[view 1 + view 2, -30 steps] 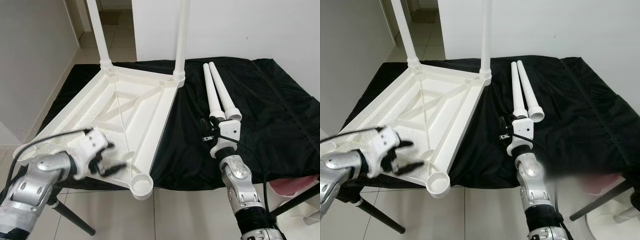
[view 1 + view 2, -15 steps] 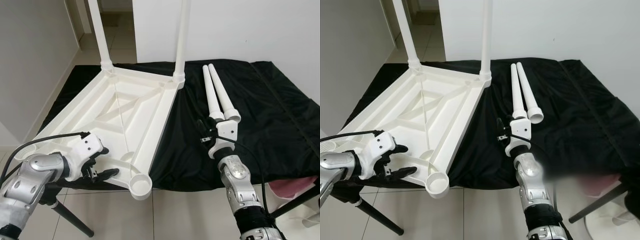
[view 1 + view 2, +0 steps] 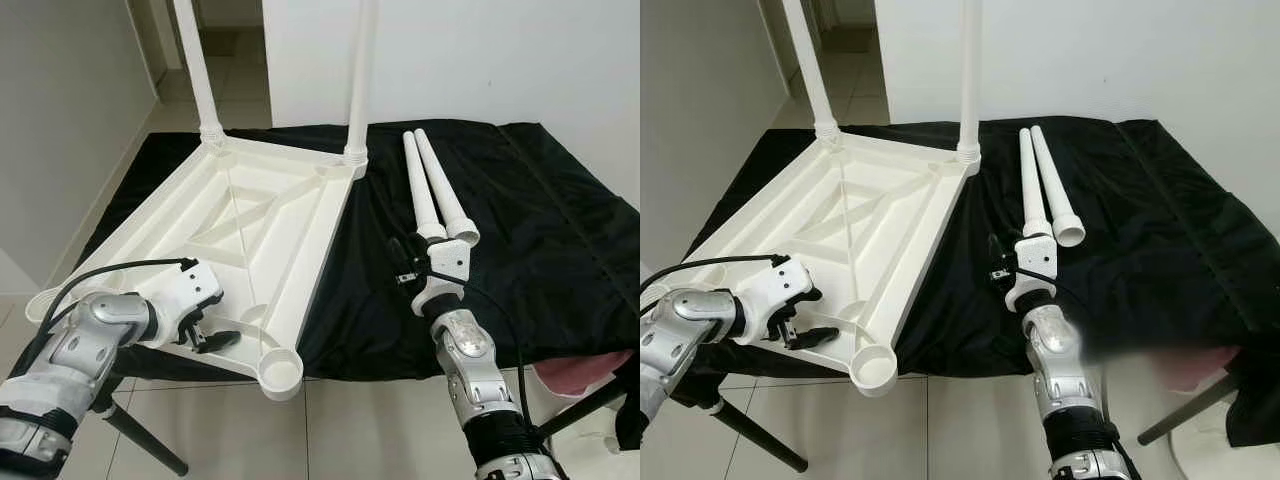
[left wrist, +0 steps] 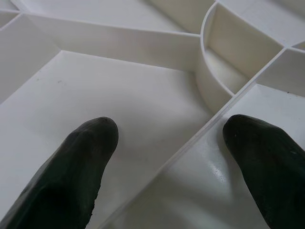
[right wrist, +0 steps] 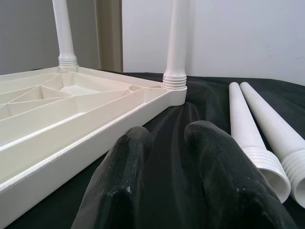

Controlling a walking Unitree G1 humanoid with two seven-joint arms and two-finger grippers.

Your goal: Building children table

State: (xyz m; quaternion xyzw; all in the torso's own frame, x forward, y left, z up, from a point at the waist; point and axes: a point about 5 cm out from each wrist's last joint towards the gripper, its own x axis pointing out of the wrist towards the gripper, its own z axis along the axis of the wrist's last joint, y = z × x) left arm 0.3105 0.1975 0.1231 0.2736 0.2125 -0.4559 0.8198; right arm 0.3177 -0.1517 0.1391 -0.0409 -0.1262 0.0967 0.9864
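The white table top [image 3: 270, 215] lies upside down on the black cloth [image 3: 540, 230]. Two white legs [image 3: 198, 70] [image 3: 361, 70] stand screwed into its far corners. Two loose legs [image 3: 432, 190] lie side by side on the cloth to its right. My left gripper [image 3: 213, 338] is open at the top's near edge, and its fingers [image 4: 71, 181] straddle a rib beside the empty corner socket [image 3: 282, 372]. My right gripper [image 3: 404, 262] hovers over the cloth just left of the loose legs' wide ends [image 5: 267, 167], shut with nothing in it.
The cloth-covered stand ends just in front of my arms; its black leg [image 3: 140, 440] slants down to the tiled floor. Something pink [image 3: 580, 375] sits low at the right. A white wall backs the stand, with a doorway at the far left.
My left gripper has swung in from a blurred pose and settled lower over the top's near ribs. The right gripper has barely shifted.
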